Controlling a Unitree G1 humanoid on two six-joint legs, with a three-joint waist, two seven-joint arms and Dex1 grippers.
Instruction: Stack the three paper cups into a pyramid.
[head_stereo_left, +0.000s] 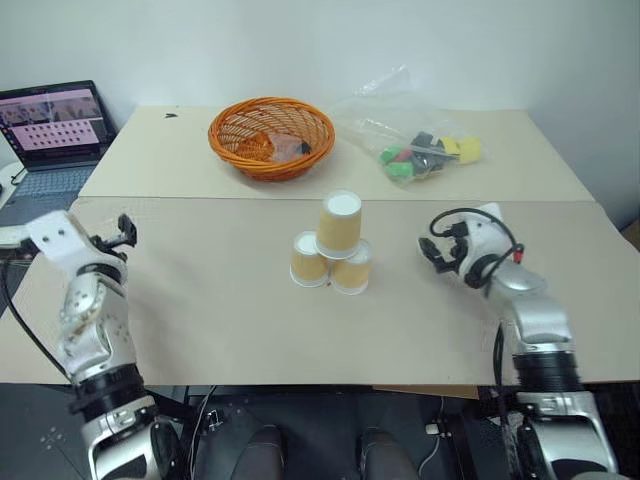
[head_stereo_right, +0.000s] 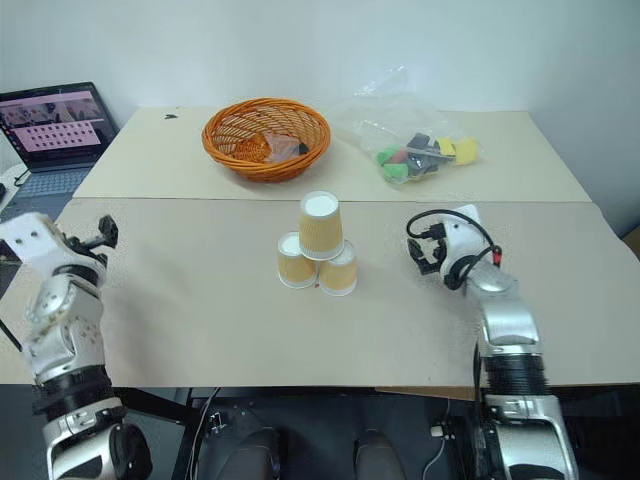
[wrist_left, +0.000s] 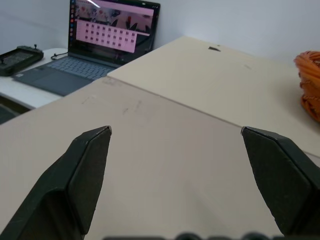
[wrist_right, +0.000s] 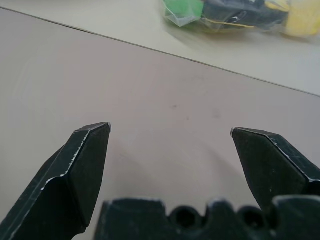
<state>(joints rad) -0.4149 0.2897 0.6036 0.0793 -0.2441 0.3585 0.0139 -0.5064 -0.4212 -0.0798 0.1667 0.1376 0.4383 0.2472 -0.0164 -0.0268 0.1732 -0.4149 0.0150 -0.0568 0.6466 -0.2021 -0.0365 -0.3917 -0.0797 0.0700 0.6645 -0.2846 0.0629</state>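
Already the 3 paper cups (head_stereo_left: 332, 252) stand as a pyramid mid-tabletop (head_stereo_left: 200, 300), 1 atop 2, near the wicker basket (head_stereo_left: 270, 137). Left gripper (wrist_left: 175, 132) and right gripper (wrist_right: 170, 129) are both spread wide, empty, well apart from the cups on either side.

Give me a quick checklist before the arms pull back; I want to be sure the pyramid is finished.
1. Top cup rests on both lower ones: ok.
2. Left base cup and right base cup side by side, upside down: ok.
3. Left hand open, nothing between its fingers: ok.
4. Right hand open, nothing held: ok.
5. Both hands apart from the stack: ok.
6. Top cup seated squarely: cannot tell.
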